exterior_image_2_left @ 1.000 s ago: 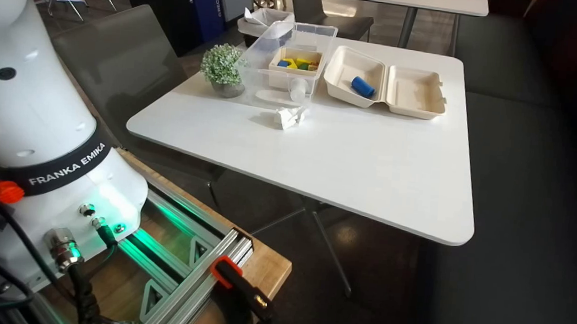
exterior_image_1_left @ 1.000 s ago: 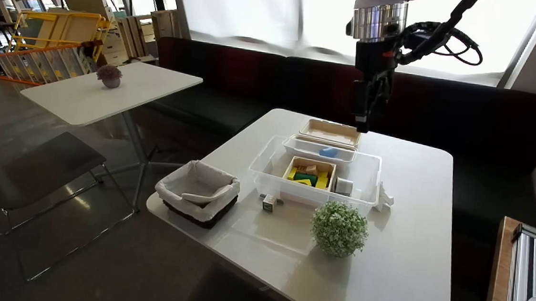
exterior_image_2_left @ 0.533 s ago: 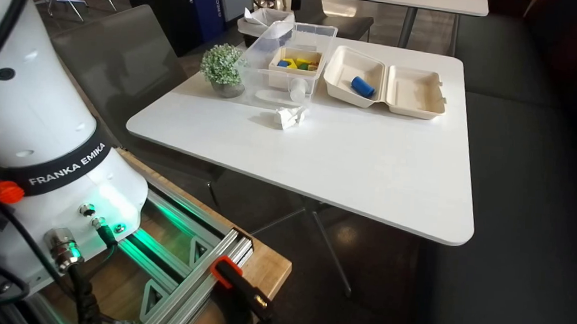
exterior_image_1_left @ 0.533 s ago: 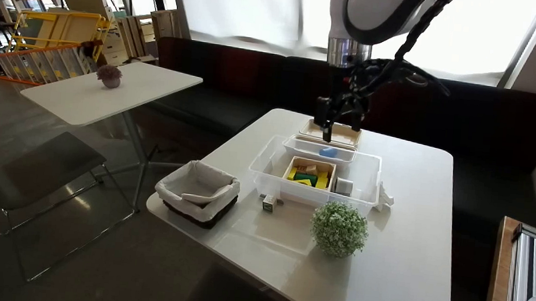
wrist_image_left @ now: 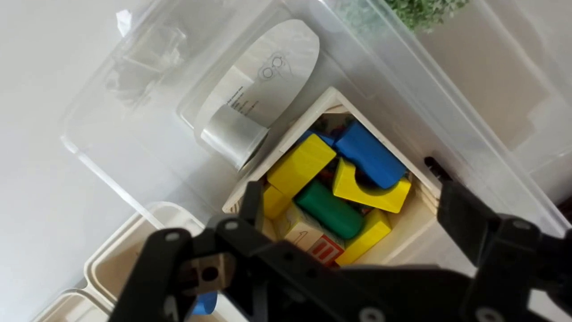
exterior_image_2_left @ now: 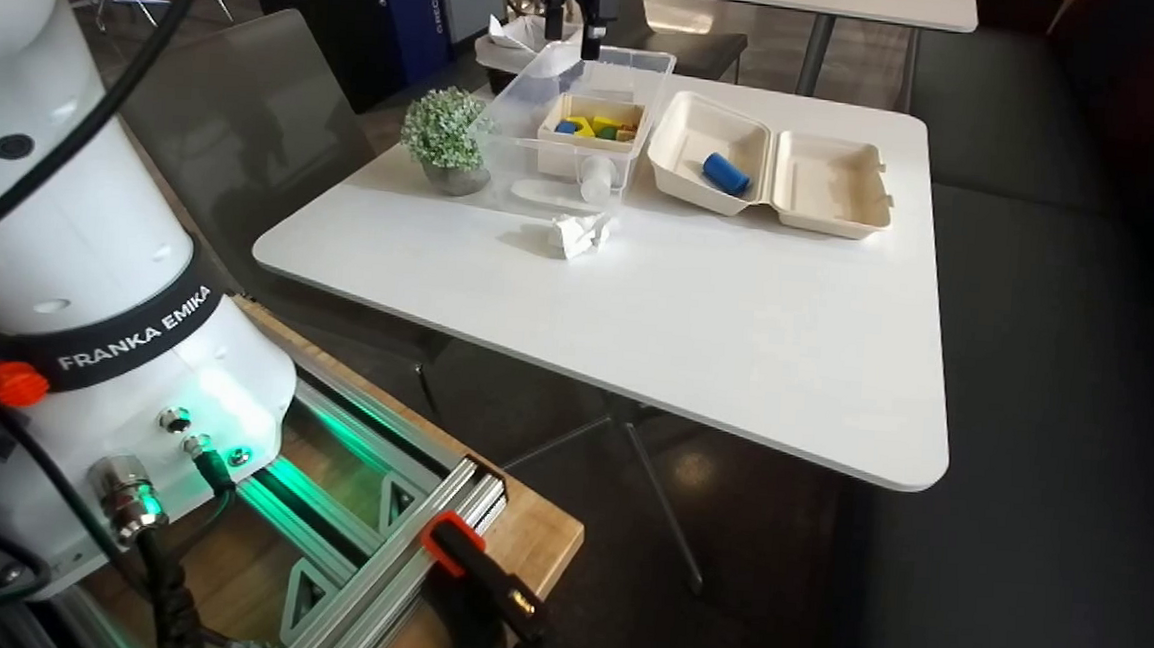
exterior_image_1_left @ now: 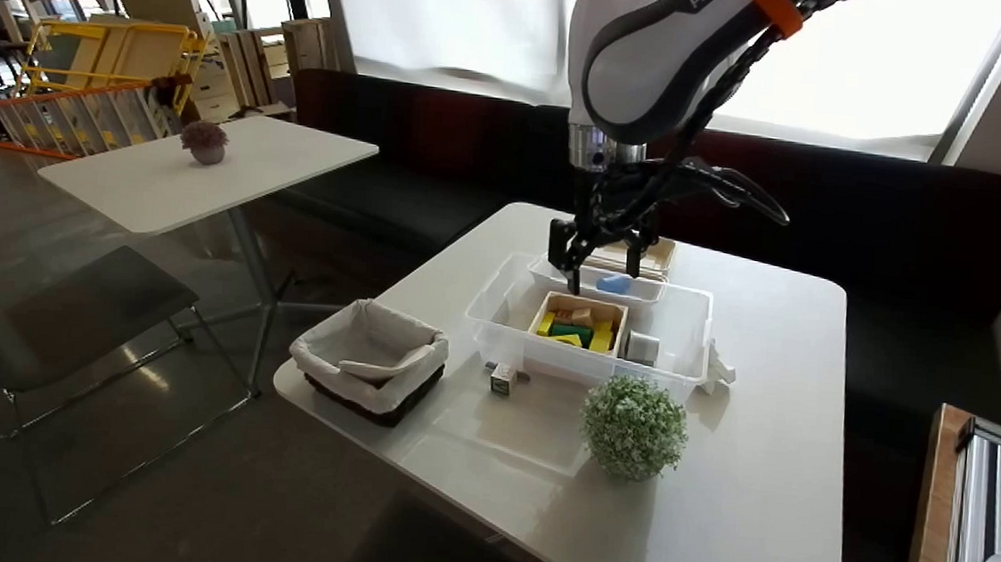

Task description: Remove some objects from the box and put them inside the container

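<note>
Plainly, the gripper (wrist_image_left: 355, 208) is released: in the wrist view its fingers stand well apart, toward opposite sides of the wooden box (wrist_image_left: 409, 232). In both exterior views it hangs above the clear bin (wrist_image_left: 111, 182), tips pointing down. The wooden box sits inside that bin.

The yellow and green pieces lie in the wooden box. As seen from the wrist, a yellow oblong block (wrist_image_left: 301, 165) lies at upper left, a green cylinder (wrist_image_left: 330, 210) on its side near the middle, a yellow notched block (wrist_image_left: 377, 200) to the right with the end of a blue block (wrist_image_left: 371, 152) at its notch, and a further yellow block (wrist_image_left: 366, 235) beside the green cylinder. A printed block (wrist_image_left: 308, 235) is partly hidden by the gripper. Pieces deeper down are too shaded to identify.

Just beside the box, within the bin, a cup-shaped item (wrist_image_left: 232, 134) lies on its side.

Near the bin, on the white table (exterior_image_2_left: 758, 315), a hinged container (exterior_image_2_left: 831, 184) lies unfolded, a blue cylinder (exterior_image_2_left: 724, 175) in one half. The table also bears crumpled paper (exterior_image_2_left: 579, 236), a potted plant (exterior_image_2_left: 445, 136) and, in an exterior view, a lined basket (exterior_image_1_left: 341, 380).
</note>
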